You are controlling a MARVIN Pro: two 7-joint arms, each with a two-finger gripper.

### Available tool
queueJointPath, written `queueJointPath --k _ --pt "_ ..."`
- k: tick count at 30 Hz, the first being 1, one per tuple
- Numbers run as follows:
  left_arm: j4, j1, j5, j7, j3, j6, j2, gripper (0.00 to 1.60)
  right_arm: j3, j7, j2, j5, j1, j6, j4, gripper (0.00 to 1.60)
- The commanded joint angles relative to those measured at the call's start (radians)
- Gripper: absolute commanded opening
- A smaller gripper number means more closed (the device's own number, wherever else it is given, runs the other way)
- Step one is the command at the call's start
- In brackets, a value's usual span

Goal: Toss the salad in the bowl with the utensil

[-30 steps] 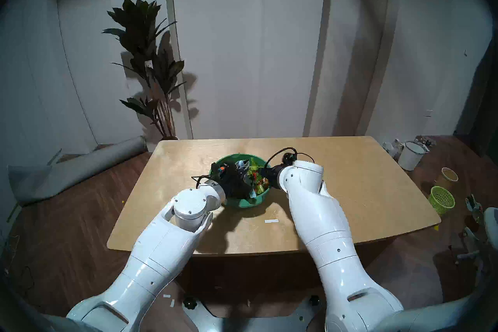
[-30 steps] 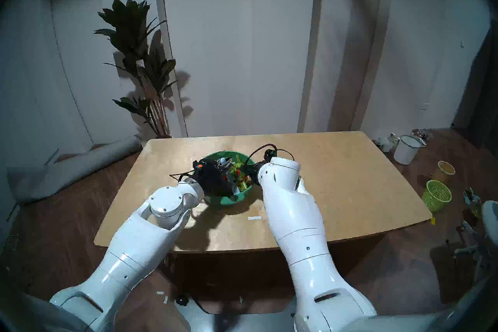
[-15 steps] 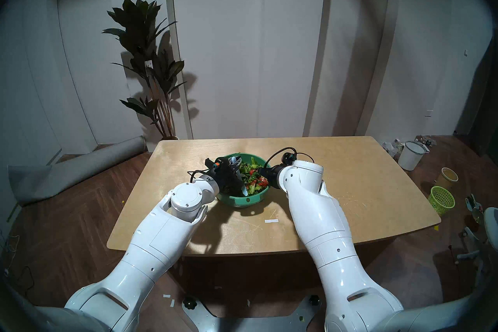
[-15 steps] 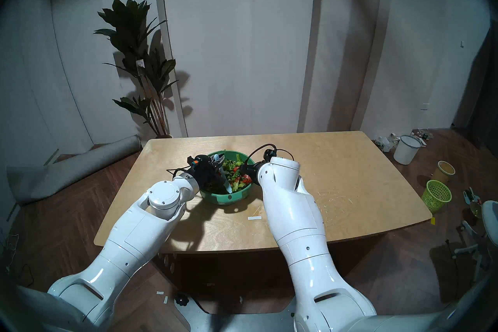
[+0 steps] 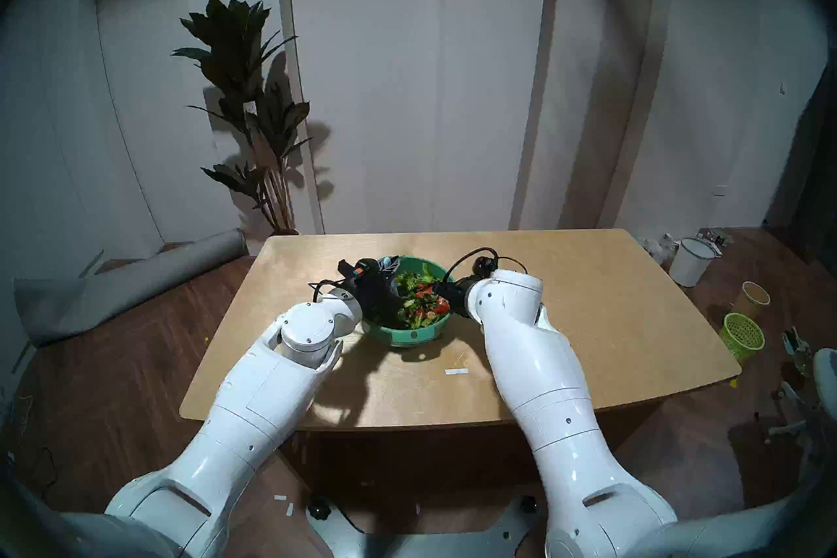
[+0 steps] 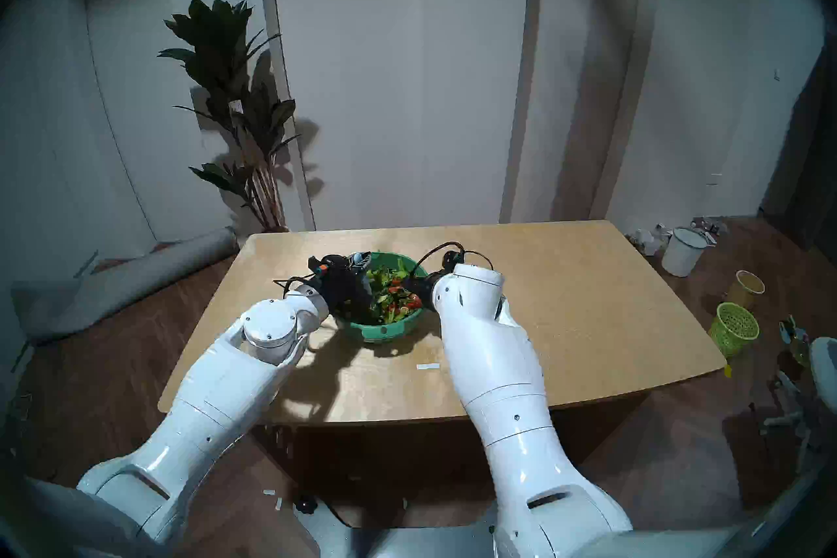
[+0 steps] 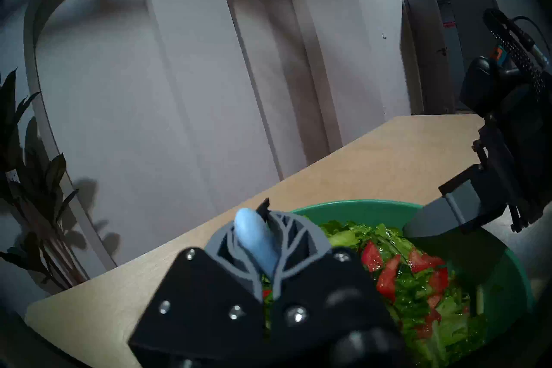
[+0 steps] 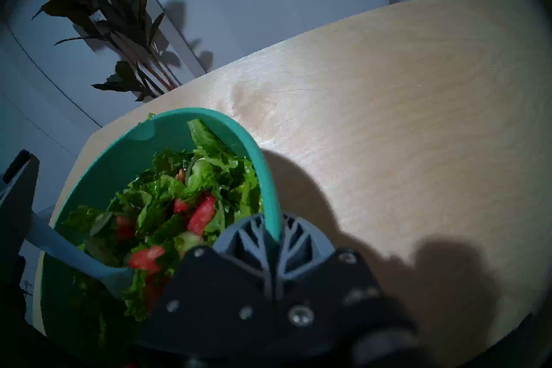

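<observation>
Jaws of the left gripper [image 7: 263,251] are clamping the fork [image 7: 254,242] by its pale blue handle, over the green bowl [image 7: 358,207] of salad [image 7: 412,283]. Right gripper [image 8: 273,242] jaws are pinching the bowl's rim, fork tines sinking among leaves. Overhead, the bowl is sitting mid-worktop [image 5: 589,317] between both arms.

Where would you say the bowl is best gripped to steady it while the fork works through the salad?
Probably on the rim, from the robot's right side, as the right gripper does now: fingers straddle the thin wall of the bowl, one inside, one outside. That side is opposite the fork in the left gripper, so the salad stays open.
</observation>
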Motion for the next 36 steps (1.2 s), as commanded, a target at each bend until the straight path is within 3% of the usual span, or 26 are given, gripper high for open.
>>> queueJointPath --k 1,19,36 --pt "-0.022 -0.035 0.006 0.004 -0.016 -0.008 0.011 0.00 0.002 -0.003 -0.003 0.000 0.011 -0.001 -0.022 0.00" --pt "0.028 -0.080 0.029 -0.003 -0.006 -0.029 -0.001 0.00 0.002 -0.003 -0.003 0.000 0.011 -0.001 -0.022 0.00" --pt "-0.039 -0.074 0.043 -0.020 -0.007 -0.002 -0.006 0.00 0.002 -0.002 -0.004 -0.001 0.011 -0.001 -0.022 0.00"
